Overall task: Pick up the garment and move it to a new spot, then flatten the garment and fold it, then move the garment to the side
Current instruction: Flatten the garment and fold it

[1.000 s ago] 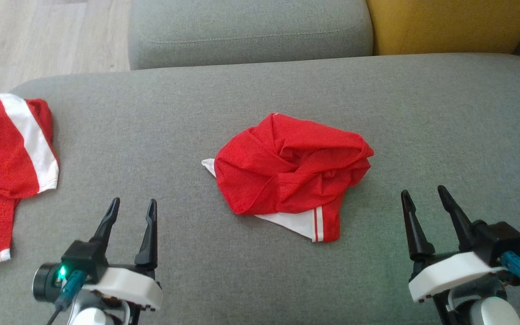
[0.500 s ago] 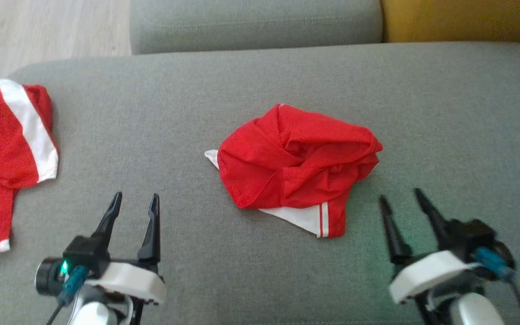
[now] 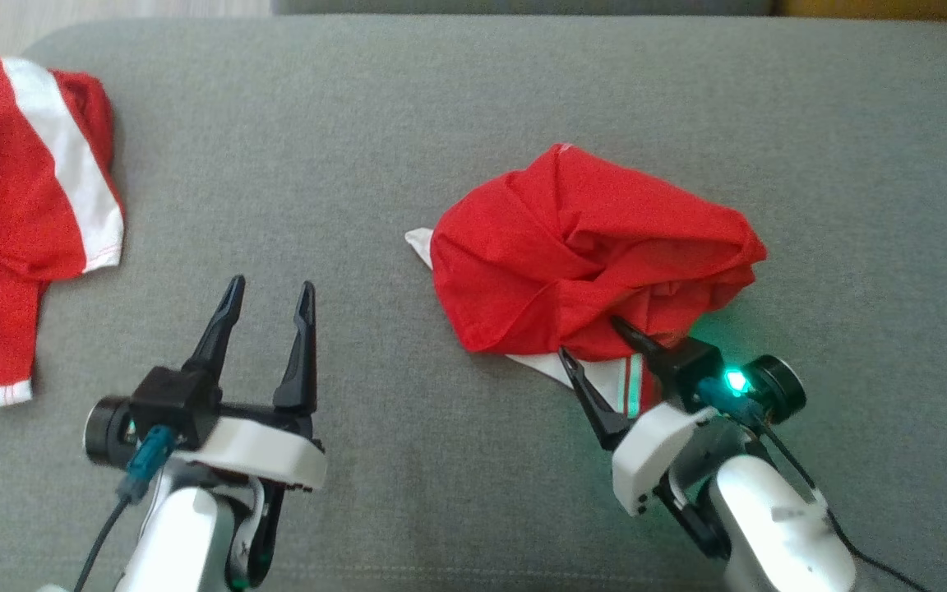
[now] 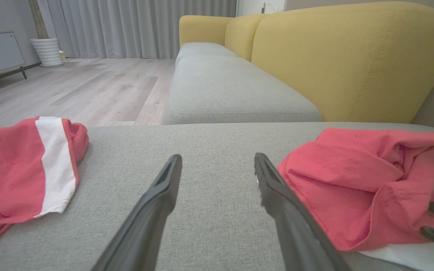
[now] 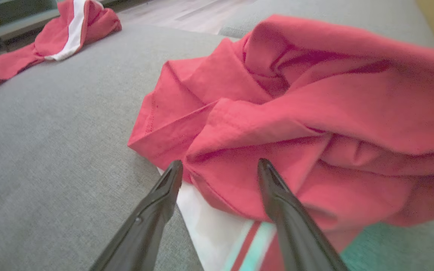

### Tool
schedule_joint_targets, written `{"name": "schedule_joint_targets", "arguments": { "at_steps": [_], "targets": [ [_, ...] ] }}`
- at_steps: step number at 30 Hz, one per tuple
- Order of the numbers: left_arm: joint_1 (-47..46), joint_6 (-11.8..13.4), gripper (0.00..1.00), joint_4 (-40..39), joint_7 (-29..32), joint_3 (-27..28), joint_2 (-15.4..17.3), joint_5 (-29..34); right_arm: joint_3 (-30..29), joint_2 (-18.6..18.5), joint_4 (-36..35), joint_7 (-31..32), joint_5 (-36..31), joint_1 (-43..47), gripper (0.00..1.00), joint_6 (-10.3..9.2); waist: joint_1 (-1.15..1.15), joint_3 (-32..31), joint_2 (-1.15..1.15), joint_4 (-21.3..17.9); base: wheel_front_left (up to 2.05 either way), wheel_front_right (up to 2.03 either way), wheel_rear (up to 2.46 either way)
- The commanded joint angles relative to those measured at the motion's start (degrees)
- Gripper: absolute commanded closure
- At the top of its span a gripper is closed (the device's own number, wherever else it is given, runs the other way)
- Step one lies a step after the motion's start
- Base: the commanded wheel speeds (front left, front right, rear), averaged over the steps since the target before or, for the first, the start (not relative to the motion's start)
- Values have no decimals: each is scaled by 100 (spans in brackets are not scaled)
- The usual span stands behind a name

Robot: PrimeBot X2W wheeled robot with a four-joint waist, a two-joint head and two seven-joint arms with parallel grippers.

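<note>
On the grey cushion, in the head view, the red garment lies crumpled right of centre, a white panel with a red stripe showing at its near edge. The right gripper has its jaws open, tips at that near edge. The left gripper hovers over bare cushion, jaws open and empty, well apart from the garment. Another red-and-white garment lies at the far left edge.

In the left wrist view, the spread jaws of the left gripper frame bare cushion, with the garment just to their right and a yellow sofa behind.

In the right wrist view, the right gripper has its open jaws straddling a red fold of the garment above the white panel. Whether they touch the cloth, I cannot tell.
</note>
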Motion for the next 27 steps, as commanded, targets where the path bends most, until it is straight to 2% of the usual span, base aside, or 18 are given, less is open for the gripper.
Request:
{"name": "schedule_joint_targets", "arguments": {
  "at_steps": [1,2,3,4,5,11,18,23,27],
  "targets": [
    [-307,-50,0,-173,-70,249,12,63,176,6,32,-21,-131,-304,0,43,-1,126,0,70,0,0,0],
    [-323,-61,0,-172,-70,269,1,73,203,10,158,-15,-163,-377,0,43,-1,154,0,71,0,0,0],
    [-335,-72,0,-167,-70,286,-8,85,226,20,276,1,-166,-434,39,43,-1,170,0,72,0,0,0],
    [-342,-83,0,-161,-70,301,-17,97,237,31,355,-19,-166,-485,72,43,-1,184,0,74,0,0,0],
    [-349,-94,0,-156,-70,316,-25,111,225,45,410,-73,-143,-527,100,43,-1,195,0,74,0,0,0],
    [-356,-135,0,-128,-70,415,-78,181,111,112,365,-398,152,-615,100,43,-1,165,0,12,0,0,0],
    [-319,-183,0,-127,-70,506,-127,254,-208,142,-484,-718,669,-521,100,43,-1,98,0,-152,0,0,0],
    [-315,-230,0,-125,-70,556,-150,293,-890,152,-1214,-769,1240,-393,100,43,-1,99,0,-261,0,0,0],
    [-321,-261,0,-122,-70,572,-173,330,-1790,154,-1339,-698,1833,-225,100,43,-1,131,0,-309,0,0,0]
  ]
}}
